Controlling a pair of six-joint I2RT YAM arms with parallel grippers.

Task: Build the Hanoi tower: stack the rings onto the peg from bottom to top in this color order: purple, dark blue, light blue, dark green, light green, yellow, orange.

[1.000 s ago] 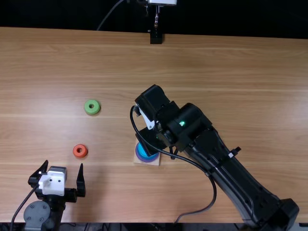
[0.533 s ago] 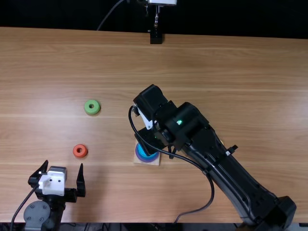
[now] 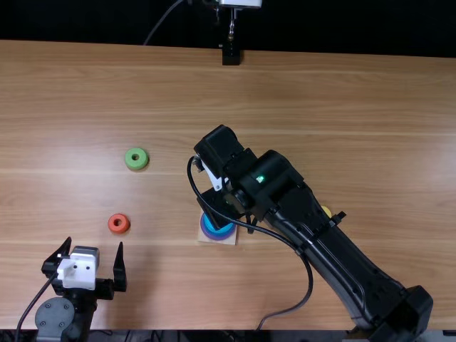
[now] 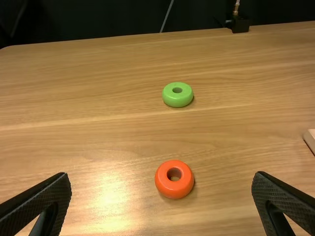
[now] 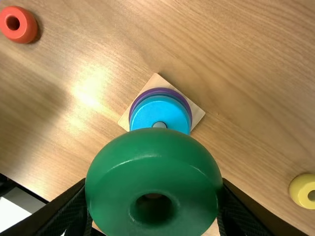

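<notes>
Probably hard, light and slippery, the dark green ring [image 5: 155, 169], toward the table's [image 3: 342, 107] near edge, is best held where the right gripper [image 5: 154, 196] pinches its round sides.

There are at least six rings [image 5: 155, 169], one peg [image 5: 159, 125] and one square wooden base [image 5: 197, 113].

My top view looks steeply down from above; my wrist views sit closer, facing outward beyond the left gripper [image 3: 95, 242], down beyond the right gripper [image 3: 225, 204]; all share the orange ring [image 4: 174, 188].
</notes>
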